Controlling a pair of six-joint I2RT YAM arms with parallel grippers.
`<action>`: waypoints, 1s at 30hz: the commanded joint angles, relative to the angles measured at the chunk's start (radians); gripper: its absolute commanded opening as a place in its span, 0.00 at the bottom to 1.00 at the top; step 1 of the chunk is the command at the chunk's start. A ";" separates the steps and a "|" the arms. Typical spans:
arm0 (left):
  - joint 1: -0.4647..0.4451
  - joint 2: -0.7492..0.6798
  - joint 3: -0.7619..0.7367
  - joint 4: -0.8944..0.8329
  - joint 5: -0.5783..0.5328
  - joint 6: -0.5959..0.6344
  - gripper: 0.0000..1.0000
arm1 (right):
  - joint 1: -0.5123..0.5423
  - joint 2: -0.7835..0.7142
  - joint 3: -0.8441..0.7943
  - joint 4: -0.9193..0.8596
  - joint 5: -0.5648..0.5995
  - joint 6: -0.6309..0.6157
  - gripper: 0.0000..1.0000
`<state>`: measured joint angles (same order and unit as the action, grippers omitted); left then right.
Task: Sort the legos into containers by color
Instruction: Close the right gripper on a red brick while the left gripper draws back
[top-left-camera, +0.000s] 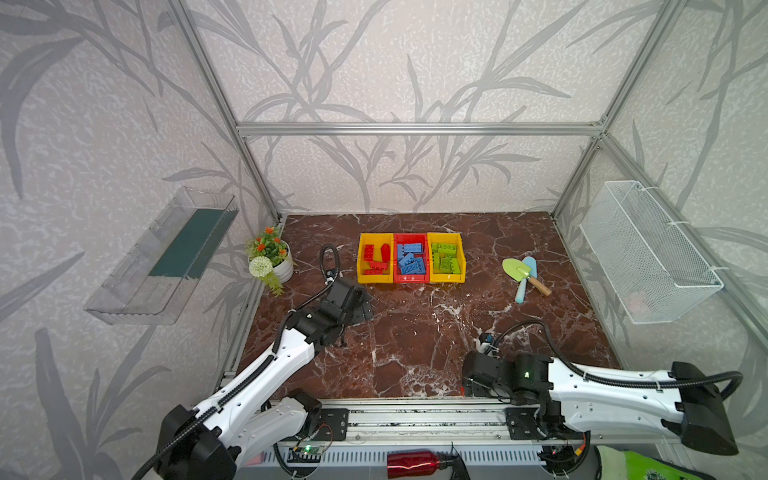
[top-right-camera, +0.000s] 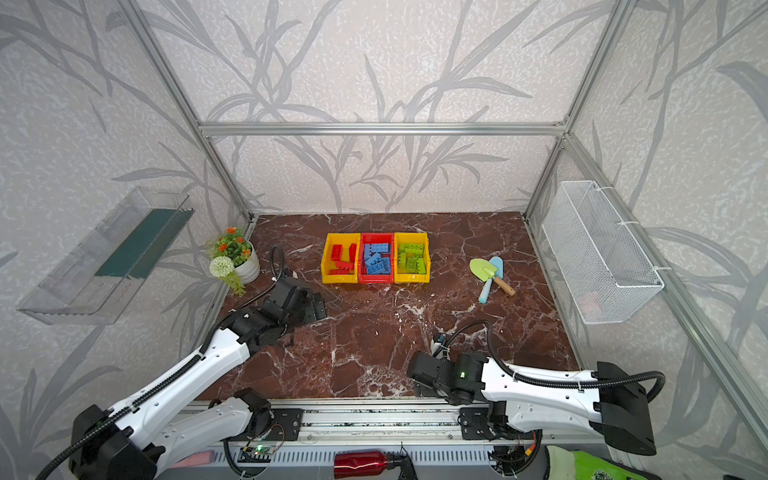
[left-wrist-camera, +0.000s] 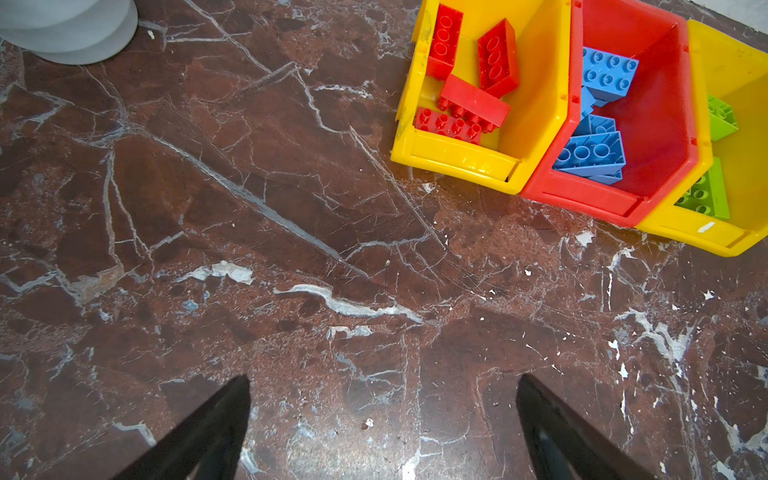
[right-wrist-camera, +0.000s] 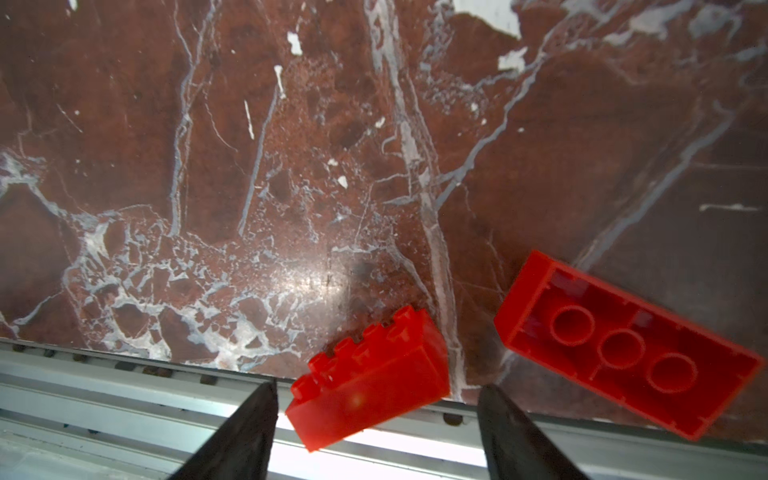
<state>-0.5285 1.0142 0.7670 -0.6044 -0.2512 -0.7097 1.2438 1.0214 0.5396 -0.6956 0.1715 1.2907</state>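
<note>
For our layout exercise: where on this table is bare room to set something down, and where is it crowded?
Free: the table middle, bordered by the bins, both arms and the front rail; also between the green-brick bin and the trowels. Crowded: the three touching bins; the front rail, where two red bricks lie.

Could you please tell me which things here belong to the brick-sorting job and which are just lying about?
Part of the job: left yellow bin with red bricks; red bin with blue bricks; right yellow bin with green bricks; two loose red bricks, not yet binned.
Just lying about: potted plant; green trowel; blue trowel; wire basket; clear tray; red bottle.
</note>
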 joint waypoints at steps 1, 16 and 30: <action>-0.001 -0.023 -0.015 0.011 0.008 -0.013 0.99 | 0.008 0.017 -0.015 0.052 0.008 0.050 0.69; -0.001 -0.045 -0.026 0.006 0.012 -0.033 0.99 | 0.008 0.094 -0.021 0.076 -0.017 0.097 0.60; -0.001 -0.060 -0.032 0.000 -0.002 -0.049 0.99 | 0.006 0.225 0.036 0.075 -0.013 0.064 0.28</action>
<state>-0.5285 0.9688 0.7464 -0.5968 -0.2340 -0.7380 1.2442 1.2221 0.5461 -0.5938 0.1314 1.3670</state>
